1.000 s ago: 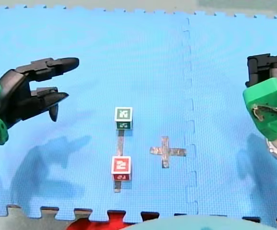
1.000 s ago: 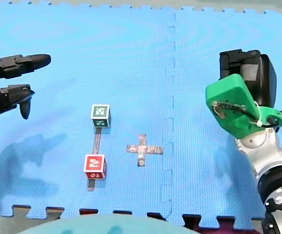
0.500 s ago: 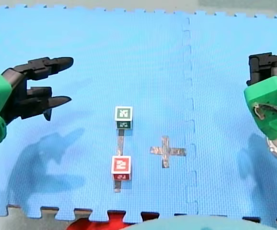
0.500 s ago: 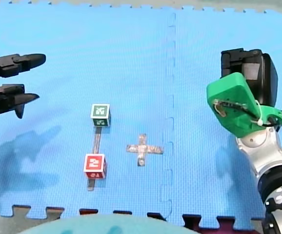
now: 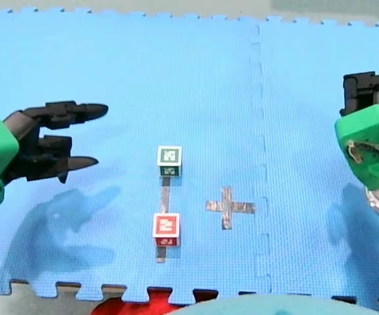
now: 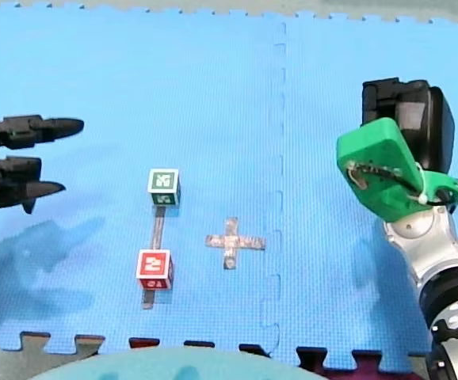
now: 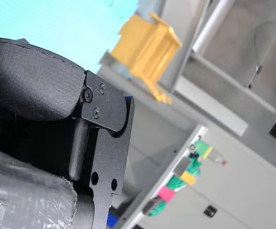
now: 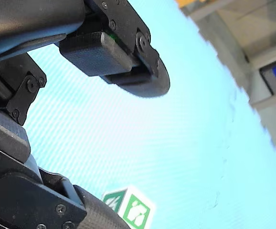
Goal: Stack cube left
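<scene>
2 cubes sit on the blue foam mat. The green cube stands by itself. The red cube sits nearer the robot than the green cube, apart from it, with a tape strip running between them. A tape cross lies right of the green cube. The left hand hovers well left of the green cube, holding nothing, fingers uncurled. The right hand is far right of the green cube, and I cannot tell whether it is closed.

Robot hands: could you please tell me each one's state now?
Left robot hand: open, left of the green cube.
Right robot hand: cannot tell, far right.
</scene>
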You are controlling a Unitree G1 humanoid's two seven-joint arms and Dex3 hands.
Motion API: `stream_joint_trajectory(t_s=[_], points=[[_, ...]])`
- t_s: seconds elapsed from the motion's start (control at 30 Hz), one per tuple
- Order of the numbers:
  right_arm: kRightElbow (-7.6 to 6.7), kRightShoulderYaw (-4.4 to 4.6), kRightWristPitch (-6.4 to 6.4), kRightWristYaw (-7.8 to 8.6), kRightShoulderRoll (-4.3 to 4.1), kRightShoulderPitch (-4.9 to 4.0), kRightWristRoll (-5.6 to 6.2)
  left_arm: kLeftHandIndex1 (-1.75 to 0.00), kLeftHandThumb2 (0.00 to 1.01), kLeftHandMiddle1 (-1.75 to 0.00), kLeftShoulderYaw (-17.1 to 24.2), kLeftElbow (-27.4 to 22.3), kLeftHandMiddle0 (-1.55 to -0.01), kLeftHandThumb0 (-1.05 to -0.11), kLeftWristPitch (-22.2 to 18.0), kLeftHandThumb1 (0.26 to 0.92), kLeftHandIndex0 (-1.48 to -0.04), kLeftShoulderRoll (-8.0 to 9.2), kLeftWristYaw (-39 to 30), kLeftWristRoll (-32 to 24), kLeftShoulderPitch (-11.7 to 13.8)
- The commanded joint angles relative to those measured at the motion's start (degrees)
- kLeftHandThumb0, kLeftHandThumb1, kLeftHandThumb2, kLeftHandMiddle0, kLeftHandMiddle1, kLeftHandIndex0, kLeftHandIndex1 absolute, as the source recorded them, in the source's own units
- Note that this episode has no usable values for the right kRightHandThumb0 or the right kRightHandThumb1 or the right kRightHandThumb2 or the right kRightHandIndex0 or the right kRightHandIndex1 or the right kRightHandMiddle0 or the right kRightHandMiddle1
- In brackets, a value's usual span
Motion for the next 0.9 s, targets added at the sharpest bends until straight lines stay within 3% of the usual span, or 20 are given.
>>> stream_joint_trajectory(t_s=[0.0,0.2,0.67,0.87], points=[[-0.24,0.06,-0.21,-0.29,-0.36,-0.13,-0.07,-0.06,0.0,-1.75,-0.8,-0.8,-0.9,-0.751,-0.1,0.621,-0.77,-0.04,-0.5,0.2,0.7],[-0.38,0.07,-0.14,-0.36,-0.31,-0.11,-0.09,-0.05,0.0,-1.75,-2.2,-2.6,-0.91,-0.751,-0.3,0.62,-0.79,-0.24,-0.8,0.4,1.9],[-0.68,0.15,-0.28,-0.65,-0.38,0.12,-0.18,-0.03,0.0,-1.75,-3.2,-8.1,-0.92,-0.741,0.5,0.624,-0.79,-3.21,2.4,-0.7,5.6],[-0.65,0.2,-0.18,-0.73,-0.36,0.09,-0.24,-0.03,0.01,-1.75,-3.8,-8.1,-0.92,-0.821,-0.9,0.644,-0.84,-3.93,5.7,0.5,6.0]])
